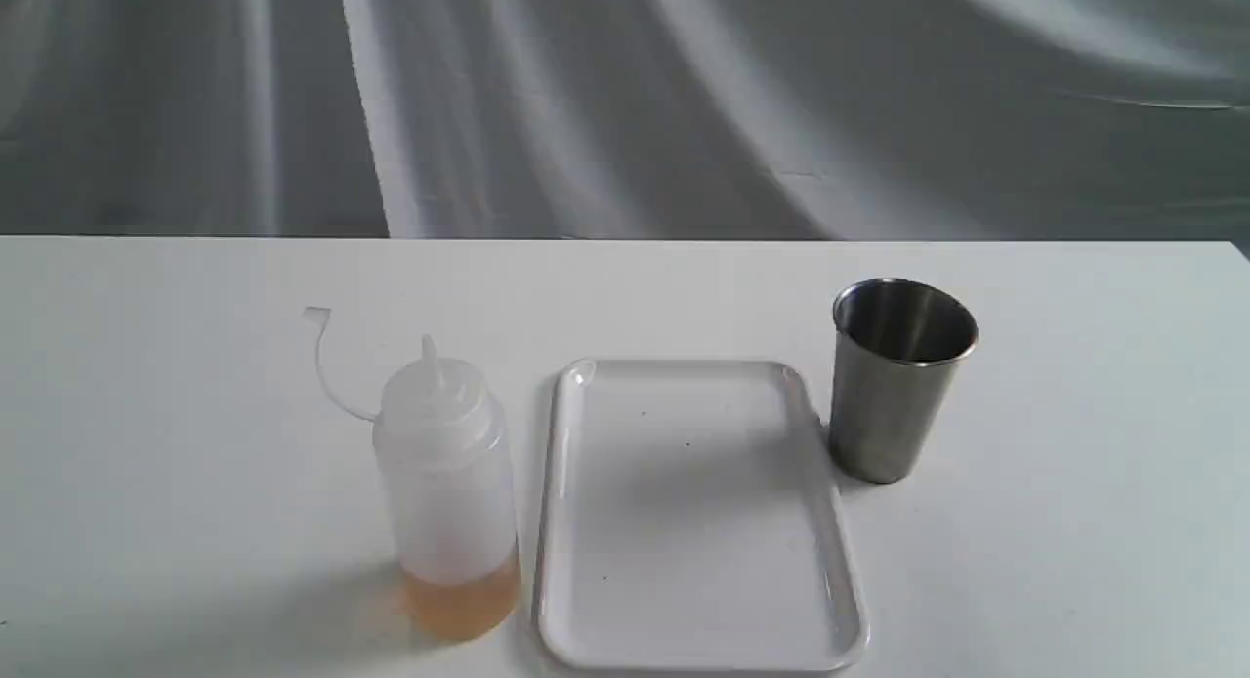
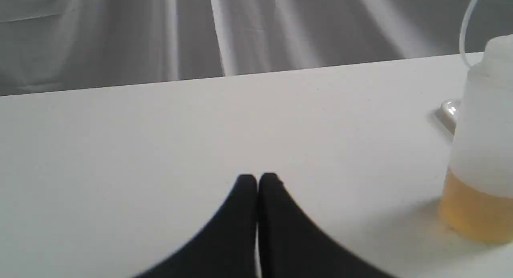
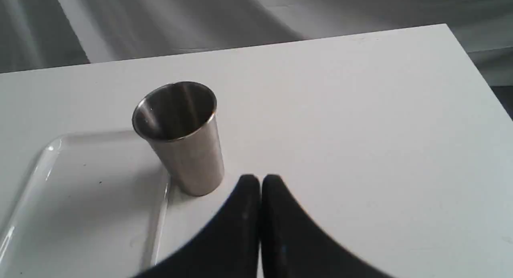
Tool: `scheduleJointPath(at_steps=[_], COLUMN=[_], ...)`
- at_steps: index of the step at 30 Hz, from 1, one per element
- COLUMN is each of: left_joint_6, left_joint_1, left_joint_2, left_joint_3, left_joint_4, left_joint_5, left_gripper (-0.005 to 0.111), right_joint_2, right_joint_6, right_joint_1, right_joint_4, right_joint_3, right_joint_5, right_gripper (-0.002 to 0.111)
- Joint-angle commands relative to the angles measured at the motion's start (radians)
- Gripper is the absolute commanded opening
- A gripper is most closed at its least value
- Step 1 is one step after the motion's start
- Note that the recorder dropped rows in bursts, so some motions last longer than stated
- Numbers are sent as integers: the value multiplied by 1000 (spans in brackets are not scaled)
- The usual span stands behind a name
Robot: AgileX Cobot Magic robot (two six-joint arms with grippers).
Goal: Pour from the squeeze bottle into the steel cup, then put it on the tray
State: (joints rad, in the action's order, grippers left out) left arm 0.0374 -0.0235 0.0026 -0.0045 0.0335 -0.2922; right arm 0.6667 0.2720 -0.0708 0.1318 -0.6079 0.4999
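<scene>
The squeeze bottle point(image 1: 447, 487) stands upright on the table left of the tray point(image 1: 695, 522), with amber liquid in its bottom part and its cap strap curling up to the left. Right of the tray's far corner stands the steel cup point(image 1: 898, 377), upright. Neither arm shows in the exterior view. In the left wrist view my left gripper point(image 2: 257, 178) is shut and holds nothing, with the squeeze bottle point(image 2: 483, 150) apart from it at the frame's edge. My right gripper point(image 3: 260, 178) is also shut on nothing, high above the table, well away from the steel cup point(image 3: 182, 137).
A grey draped cloth point(image 1: 625, 102) hangs behind the white table point(image 1: 146, 365). The table's far right corner point(image 3: 447, 27) shows in the right wrist view.
</scene>
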Motion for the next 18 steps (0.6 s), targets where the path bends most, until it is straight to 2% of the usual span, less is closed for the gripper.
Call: scheduleJointPath(at_steps=[1, 9, 18], left_joint_6=[-4, -2, -2], left_joint_1=[2, 2, 2], left_joint_2=[-3, -3, -3], left_joint_3=[4, 4, 4], left_joint_4=[-1, -1, -1], left_joint_5=[8, 8, 8], left_gripper=[0, 0, 0], right_joint_2=[56, 207, 485], right_joint_6=[17, -3, -167], right_joint_1=[15, 210, 455], right_joint_4=[18, 68, 63], right_joint_3=[-48, -136, -185], right_joint_5=[-9, -156, -365], right_gripper=[0, 0, 0])
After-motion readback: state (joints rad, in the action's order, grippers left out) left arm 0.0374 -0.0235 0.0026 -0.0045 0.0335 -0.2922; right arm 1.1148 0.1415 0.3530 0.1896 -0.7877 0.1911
